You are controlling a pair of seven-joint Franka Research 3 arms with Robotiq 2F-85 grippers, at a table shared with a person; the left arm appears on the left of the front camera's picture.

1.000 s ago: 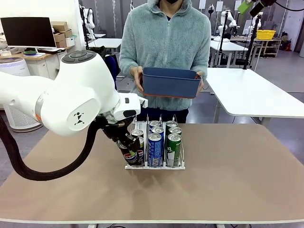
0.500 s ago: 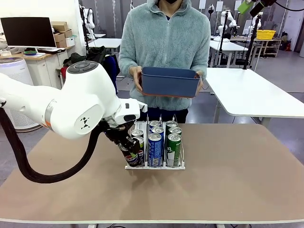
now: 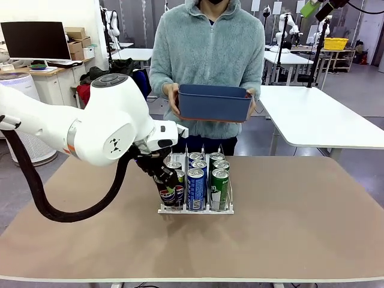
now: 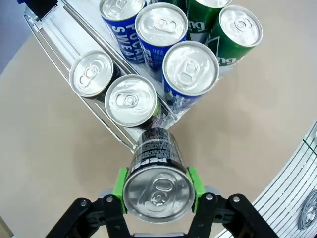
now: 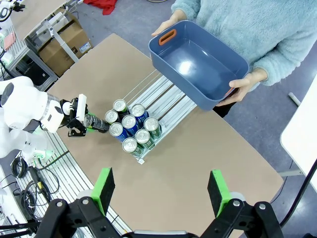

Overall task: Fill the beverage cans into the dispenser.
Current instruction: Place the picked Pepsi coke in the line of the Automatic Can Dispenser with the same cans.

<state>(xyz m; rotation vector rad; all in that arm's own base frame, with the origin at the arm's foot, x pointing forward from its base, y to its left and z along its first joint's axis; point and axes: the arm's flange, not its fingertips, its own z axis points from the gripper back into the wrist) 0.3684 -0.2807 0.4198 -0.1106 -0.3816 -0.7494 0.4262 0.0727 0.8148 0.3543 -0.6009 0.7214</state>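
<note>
Since a second ago my left arm has swung its elbow farther toward the rack, and the black can (image 3: pixel 170 191) I carry has tipped closer to the front of the left lane. My left gripper (image 4: pixel 158 184) is clenched on that black can, green pads on both its sides, its foot at twelve o'clock from my fingers, just beside the front corner of the rack (image 3: pixel 195 209), where eight cans already stand. My right gripper (image 5: pixel 161 191) hangs spread wide high above the table (image 3: pixel 288 222), grasping nothing, while the person holds a blue bin (image 3: pixel 215 103) at twelve o'clock beyond the rack.
</note>
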